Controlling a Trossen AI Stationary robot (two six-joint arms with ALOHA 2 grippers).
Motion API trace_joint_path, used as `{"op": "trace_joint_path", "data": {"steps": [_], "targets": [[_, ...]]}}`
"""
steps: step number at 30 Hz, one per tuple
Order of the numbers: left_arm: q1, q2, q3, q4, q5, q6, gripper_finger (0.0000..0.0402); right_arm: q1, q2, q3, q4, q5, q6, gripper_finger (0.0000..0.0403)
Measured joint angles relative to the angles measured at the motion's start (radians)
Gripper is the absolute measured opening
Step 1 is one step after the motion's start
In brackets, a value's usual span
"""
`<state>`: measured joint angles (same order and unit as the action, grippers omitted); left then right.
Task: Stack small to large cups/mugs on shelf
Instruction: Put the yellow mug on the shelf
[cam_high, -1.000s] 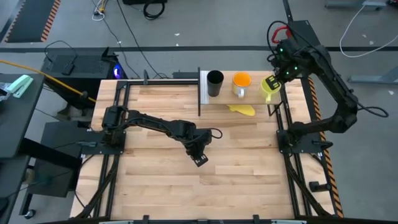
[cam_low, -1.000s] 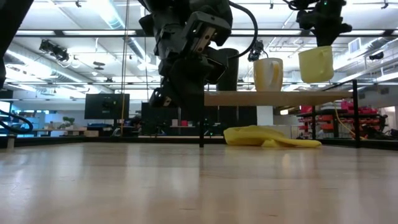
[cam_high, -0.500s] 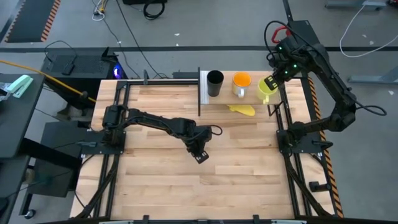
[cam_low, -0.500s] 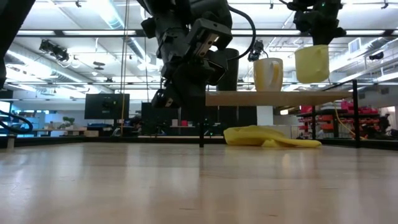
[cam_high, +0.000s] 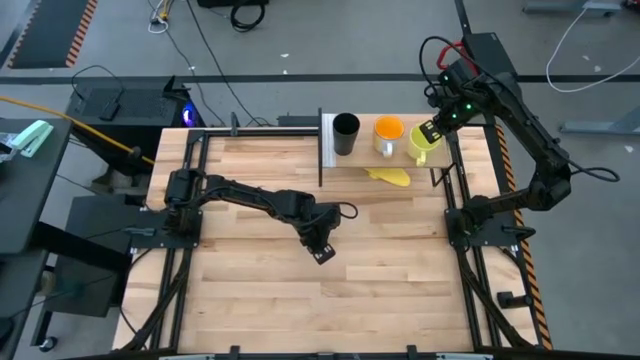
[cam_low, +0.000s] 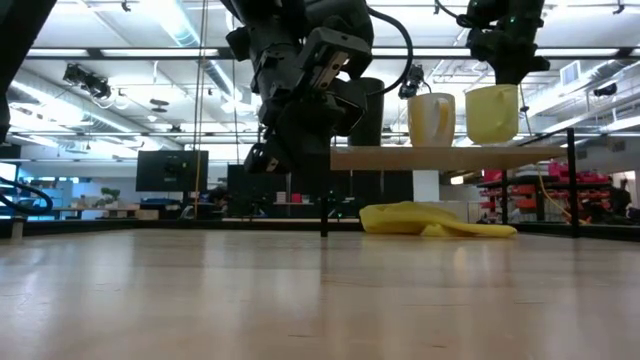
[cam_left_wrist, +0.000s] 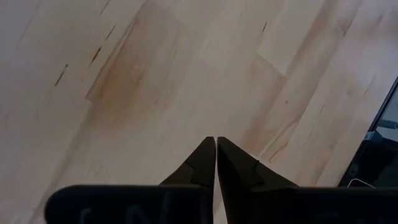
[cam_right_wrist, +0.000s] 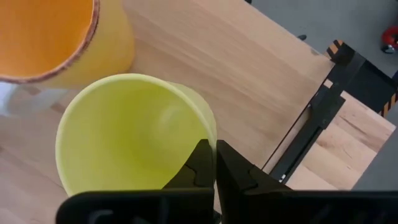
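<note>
A tall black cup (cam_high: 345, 133) and an orange mug (cam_high: 388, 135) stand on their bases on the shelf (cam_low: 450, 157) at the table's far edge, next to its white end panel (cam_high: 327, 140). Just right of the orange mug, my right gripper (cam_high: 432, 133) is shut on the yellow mug (cam_high: 424, 146). That mug (cam_low: 492, 113) hangs upright just over the shelf board; whether its base touches the board I cannot tell. My left gripper (cam_high: 322, 255) is shut with nothing in it above the middle of the table. My right gripper pinches the yellow mug's rim (cam_right_wrist: 210, 134) with one finger inside the mug and one outside. The fingers come from above, pointing steeply down. The mug hangs upright below them, mouth up, close beside the orange mug (cam_right_wrist: 56, 37).
A flat yellow floppy object (cam_high: 390, 176) lies on the table just in front of the shelf. Thin dark posts (cam_low: 572, 180) hold the shelf up. Black frame rails run along the table's left and right edges. The near half of the table is bare wood.
My right gripper has carried the yellow mug toward the table's left, closer to the orange mug, and lowered it toward the shelf board. The mug has stayed upright in the hold.
</note>
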<state>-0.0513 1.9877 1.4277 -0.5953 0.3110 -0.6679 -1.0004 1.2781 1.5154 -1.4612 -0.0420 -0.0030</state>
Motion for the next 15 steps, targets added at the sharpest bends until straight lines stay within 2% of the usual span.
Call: {"op": "trace_joint_path", "data": {"steps": [8, 15], "targets": [[0.000, 0.000, 0.000, 0.000, 0.000, 0.011, 0.0010, 0.000, 0.001, 0.000, -0.002, -0.015, -0.001, 0.0003], [0.005, 0.000, 0.000, 0.000, -0.004, 0.026, 0.0024, 0.000, 0.001, 0.000, -0.002, -0.021, -0.001, 0.0003]]}}
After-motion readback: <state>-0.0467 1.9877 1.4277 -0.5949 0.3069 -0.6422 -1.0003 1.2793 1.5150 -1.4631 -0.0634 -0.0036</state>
